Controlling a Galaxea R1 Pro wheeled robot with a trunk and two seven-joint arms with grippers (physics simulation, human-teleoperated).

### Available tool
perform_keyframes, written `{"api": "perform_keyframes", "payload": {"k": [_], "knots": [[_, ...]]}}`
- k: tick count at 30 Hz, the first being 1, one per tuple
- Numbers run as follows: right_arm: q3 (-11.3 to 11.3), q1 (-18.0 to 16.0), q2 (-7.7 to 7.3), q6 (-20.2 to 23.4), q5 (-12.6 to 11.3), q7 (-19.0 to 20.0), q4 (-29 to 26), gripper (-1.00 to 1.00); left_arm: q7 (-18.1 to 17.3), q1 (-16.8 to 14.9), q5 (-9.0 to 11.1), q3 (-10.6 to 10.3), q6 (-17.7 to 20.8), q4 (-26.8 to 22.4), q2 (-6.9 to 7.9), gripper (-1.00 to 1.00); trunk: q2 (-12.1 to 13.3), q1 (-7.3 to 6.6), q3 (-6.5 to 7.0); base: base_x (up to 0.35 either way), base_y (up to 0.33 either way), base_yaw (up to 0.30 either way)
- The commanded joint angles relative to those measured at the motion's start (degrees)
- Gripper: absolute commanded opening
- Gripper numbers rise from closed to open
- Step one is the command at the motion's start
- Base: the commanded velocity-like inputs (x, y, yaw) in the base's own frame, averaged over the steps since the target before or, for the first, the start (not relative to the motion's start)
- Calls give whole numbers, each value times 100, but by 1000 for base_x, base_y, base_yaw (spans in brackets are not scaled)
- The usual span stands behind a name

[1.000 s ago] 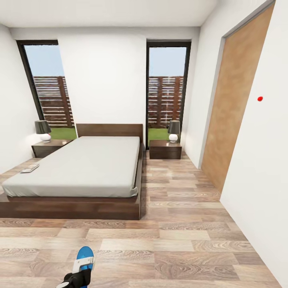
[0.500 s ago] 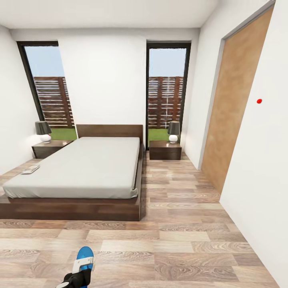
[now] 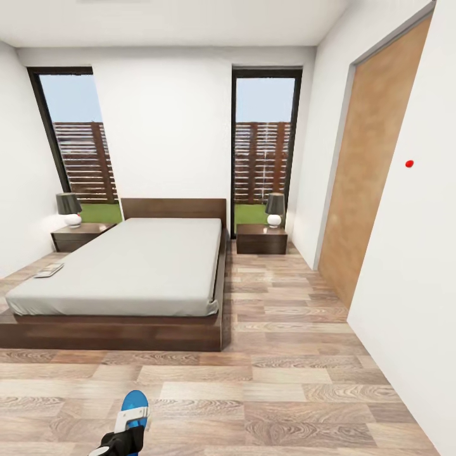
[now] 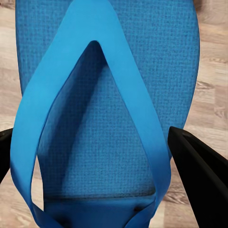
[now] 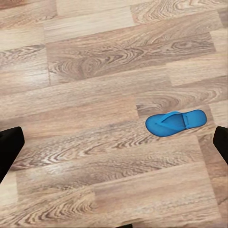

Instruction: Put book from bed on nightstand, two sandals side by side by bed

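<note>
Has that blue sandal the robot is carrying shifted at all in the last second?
No. The sandal sits in the left gripper at the same spot in the head view; the bed has slid slightly, so the camera moved.

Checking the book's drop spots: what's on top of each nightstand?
Each nightstand, left and right, carries one lamp. The rest of each top looks bare, though the left one is partly hidden behind the bed.

Your left gripper [image 3: 120, 437] sits low at the bottom edge of the head view, its dark fingers [image 4: 199, 175] closed against both sides of a blue sandal [image 4: 107, 95], sole pointing forward. Your right gripper [image 5: 114, 142] faces down toward the floor, its black fingertips [image 5: 9, 147] spread wide apart with nothing between them.
</note>
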Motion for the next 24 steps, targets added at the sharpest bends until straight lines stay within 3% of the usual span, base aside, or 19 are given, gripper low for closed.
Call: {"api": "perform_keyframes", "payload": {"k": [1, 24], "knots": [[-14, -2, 4, 30, -2, 19, -9, 100, -4, -4, 35, 10, -17, 5, -2, -100, 37, -22, 11, 0, 0, 0], [-7, -2, 12, 27, -1, 19, -2, 100, -5, -4, 36, 10, 0, 5, -3, -100, 959, -527, 424, 0, 0, 0]]}}
